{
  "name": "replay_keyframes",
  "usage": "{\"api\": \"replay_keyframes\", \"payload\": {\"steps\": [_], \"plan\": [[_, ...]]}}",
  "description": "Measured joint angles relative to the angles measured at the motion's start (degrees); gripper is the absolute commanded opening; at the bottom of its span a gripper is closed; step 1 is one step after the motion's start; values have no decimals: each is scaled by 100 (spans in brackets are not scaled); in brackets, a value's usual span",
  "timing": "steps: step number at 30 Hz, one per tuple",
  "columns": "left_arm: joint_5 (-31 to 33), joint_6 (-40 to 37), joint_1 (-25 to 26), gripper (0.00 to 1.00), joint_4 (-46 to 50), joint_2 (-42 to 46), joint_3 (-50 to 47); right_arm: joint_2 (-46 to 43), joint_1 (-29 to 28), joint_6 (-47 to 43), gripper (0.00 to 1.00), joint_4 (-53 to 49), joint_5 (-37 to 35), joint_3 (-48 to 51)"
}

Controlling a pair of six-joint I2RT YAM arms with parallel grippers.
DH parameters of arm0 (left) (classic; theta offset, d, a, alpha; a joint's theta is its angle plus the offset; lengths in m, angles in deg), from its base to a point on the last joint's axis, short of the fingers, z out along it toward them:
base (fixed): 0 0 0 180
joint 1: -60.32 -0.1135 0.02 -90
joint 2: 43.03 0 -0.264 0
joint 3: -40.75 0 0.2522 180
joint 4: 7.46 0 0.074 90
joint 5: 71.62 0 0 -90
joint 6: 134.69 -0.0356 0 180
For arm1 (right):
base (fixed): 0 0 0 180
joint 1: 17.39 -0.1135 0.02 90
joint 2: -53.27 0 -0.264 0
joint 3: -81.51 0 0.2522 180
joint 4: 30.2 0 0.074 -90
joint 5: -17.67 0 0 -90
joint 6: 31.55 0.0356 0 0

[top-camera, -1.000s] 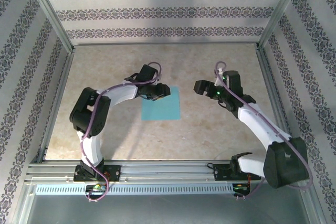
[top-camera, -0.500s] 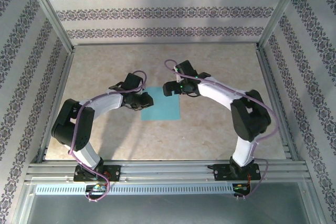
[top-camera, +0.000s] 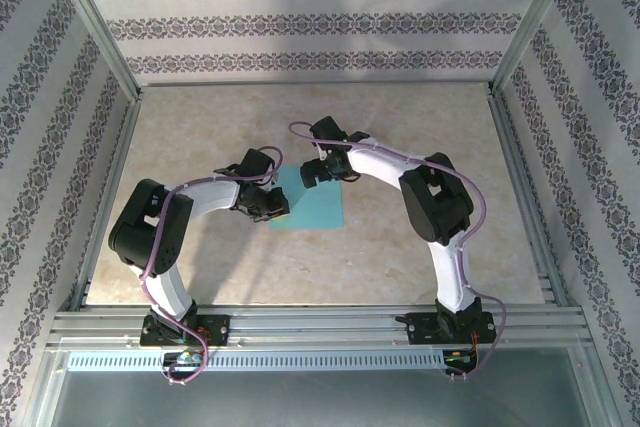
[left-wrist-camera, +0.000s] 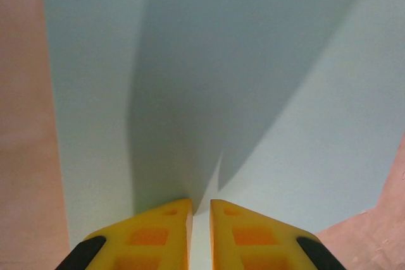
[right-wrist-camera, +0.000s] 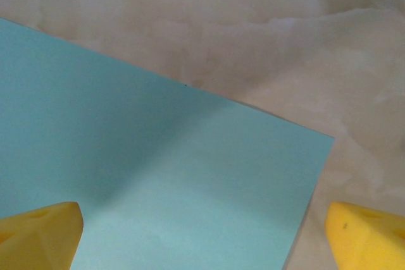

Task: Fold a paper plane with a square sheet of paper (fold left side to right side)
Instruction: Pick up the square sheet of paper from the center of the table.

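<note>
Marbled beige desk carries the square sheet of paper at its centre. Left tool sits nearly clenched at the sheet's left edge; a grasp cannot be confirmed. Right tool stands fully released over the far edge.

Left arm: up from its base at the near edge, elbow folded out to the left, forearm reaching in toward the middle of the desk. Left tool pitched down, low over the surface. Wrist view: yellow fingers almost together with a narrow slit between, tips at the square sheet of paper, a pale strip of it in the slit.

Right arm: up from its base, elbow high on the right, forearm sweeping left. Right tool near the left tool, not touching it. Wrist view: spread wide, one yellow finger at each lower corner.
</note>
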State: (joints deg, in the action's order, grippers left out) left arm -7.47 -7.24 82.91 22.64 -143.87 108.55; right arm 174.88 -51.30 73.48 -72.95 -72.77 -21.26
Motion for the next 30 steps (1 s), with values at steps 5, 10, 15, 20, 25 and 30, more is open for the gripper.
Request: {"api": "replay_keyframes", "payload": {"steps": [5,10,15,20,25,30], "plan": [[-9,-2,0,17,-26,-24,-7,210,0,-4,98,-87,0,-136],[-66,-4,0,17,-103,-50,-15,273,-2,-2,97,-166,-11,-225],[-92,-4,0,17,-175,-55,-37,275,-13,0,94,-184,4,-234],[-109,-2,0,17,-205,-55,-46,264,-48,22,89,-190,2,-227],[-177,4,0,17,-326,-55,-83,59,-190,203,83,-164,378,35],[-232,9,0,17,-420,-57,-114,-44,-310,341,79,-186,748,146]]}}
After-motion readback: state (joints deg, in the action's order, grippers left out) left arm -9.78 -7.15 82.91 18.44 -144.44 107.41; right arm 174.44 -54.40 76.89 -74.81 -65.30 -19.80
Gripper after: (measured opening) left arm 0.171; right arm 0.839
